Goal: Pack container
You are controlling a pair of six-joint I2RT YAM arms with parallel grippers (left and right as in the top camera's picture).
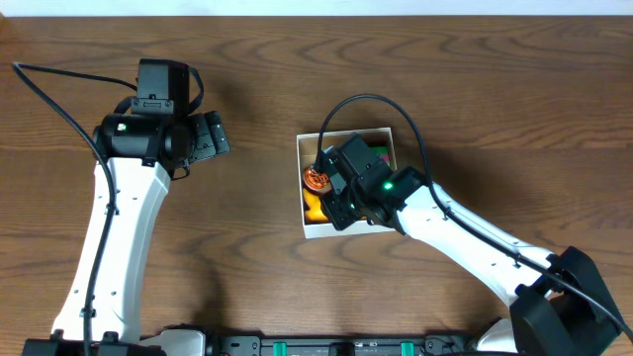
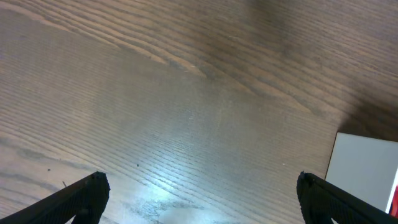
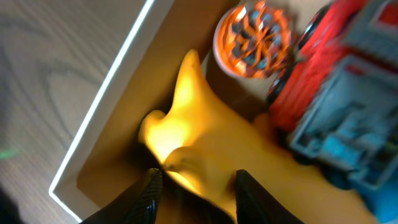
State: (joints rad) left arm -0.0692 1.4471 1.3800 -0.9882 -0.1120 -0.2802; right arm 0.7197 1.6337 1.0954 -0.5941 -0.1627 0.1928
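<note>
Right gripper (image 3: pixel 196 186) straddles smooth yellow toy (image 3: pixel 199 118) inside square cardboard container (image 3: pixel 127 99)

Right pincer (image 3: pixel 198 178) around yellow toy (image 3: pixel 199 124) inside container (image 3: pixel 102 92)

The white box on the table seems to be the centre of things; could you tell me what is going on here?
The right hand is down inside the container, its fingers on either side of a yellow toy that lies by one wall; whether they grip it I cannot tell. An orange round toy and a red and blue toy lie in the container beside it. The left hand is open above the table, off to the side, holding nothing.
</note>
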